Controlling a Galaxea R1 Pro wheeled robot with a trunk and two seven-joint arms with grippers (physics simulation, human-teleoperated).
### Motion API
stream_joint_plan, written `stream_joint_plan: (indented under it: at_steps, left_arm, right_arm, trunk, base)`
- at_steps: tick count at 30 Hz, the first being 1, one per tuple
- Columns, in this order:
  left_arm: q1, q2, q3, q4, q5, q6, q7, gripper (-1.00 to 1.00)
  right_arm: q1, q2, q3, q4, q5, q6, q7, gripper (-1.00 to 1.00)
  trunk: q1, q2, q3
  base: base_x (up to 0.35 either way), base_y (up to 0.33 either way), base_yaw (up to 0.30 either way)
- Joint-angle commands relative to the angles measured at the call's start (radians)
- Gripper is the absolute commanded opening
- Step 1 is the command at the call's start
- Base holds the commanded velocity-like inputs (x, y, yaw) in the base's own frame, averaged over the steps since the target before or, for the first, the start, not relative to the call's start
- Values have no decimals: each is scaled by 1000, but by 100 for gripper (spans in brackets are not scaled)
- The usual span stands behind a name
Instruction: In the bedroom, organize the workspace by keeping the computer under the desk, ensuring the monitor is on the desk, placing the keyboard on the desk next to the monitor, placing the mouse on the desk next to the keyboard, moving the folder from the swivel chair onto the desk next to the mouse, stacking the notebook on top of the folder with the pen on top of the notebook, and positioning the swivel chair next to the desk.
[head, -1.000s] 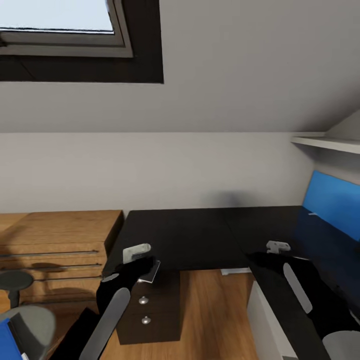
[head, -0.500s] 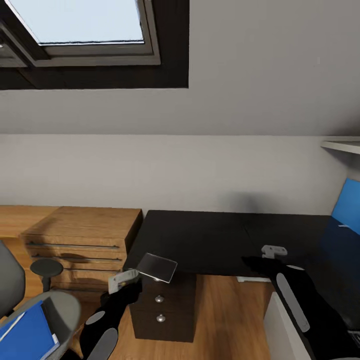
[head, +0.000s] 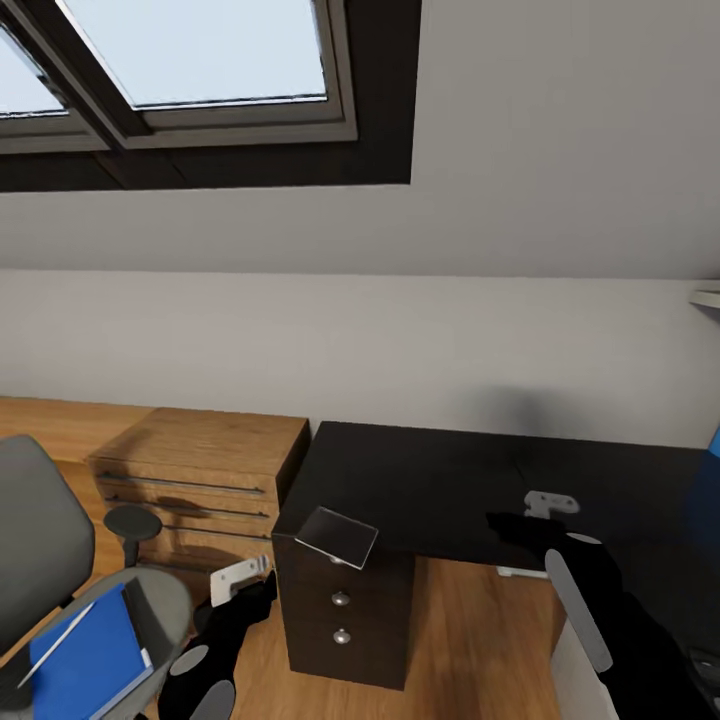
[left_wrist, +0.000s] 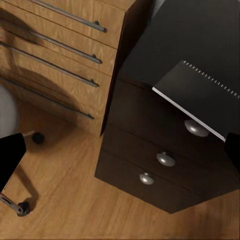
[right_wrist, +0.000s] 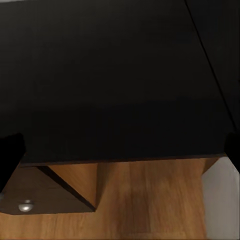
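My left claw (head: 240, 580) is hanging low in front of the dark drawer unit (head: 345, 610), just off the corner of the black tabletop (head: 470, 480). The fingers look spread with nothing between them; in the left wrist cam the two dark finger tips sit at opposite edges with just drawers and wood floor (left_wrist: 65, 200) between.

The notebook (head: 337, 536) is lying on that front corner of the tabletop, one corner poking out over the edge, right above the top drawer. In the wrist cam you can see its pale edge (left_wrist: 187, 107) overhanging the knobs.

The blue folder (head: 85, 655) is on the swivel chair (head: 45, 560) seat at my lower left, with the white pen (head: 58, 631) lying on it.

My right claw (head: 550, 503) hovers over the bare tabletop, fingers apart, holding nothing.

The wooden dresser (head: 200, 470) stands beside the tabletop.
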Motion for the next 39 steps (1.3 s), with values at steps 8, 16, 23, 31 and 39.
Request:
stream_joint_plan:
  at_steps: [8,16,23,31,39]
  left_arm:
    - [79,33,-8,95,13,-22,9,100]
    - [89,31,-12,319,10,-210,-3,100]
    - [89,32,-14,395,12,-259,1,100]
    - [89,28,-15,438,6,-262,1,100]
    - [89,27,-14,443,8,-282,1,100]
  right_arm:
    - [29,27,3,-24,-12,-12,-14,100]
    - [80,96,13,-22,3,-77,-14,100]
    - [109,180,90,44,152,-187,-14,100]
    - [114,244,249,226,209,-414,-124,100]
    - [114,271,450,398,213,-656,-310,100]
  trunk:
    - [-31,55,25]
    - [-61,111,52]
    - [-69,125,58]
    - [-69,125,55]
    - [-69,125,47]
  base:
    - [0,0,80]
    - [0,0,271]
    - [0,0,282]
    - [0,0,277]
    - [0,0,240]
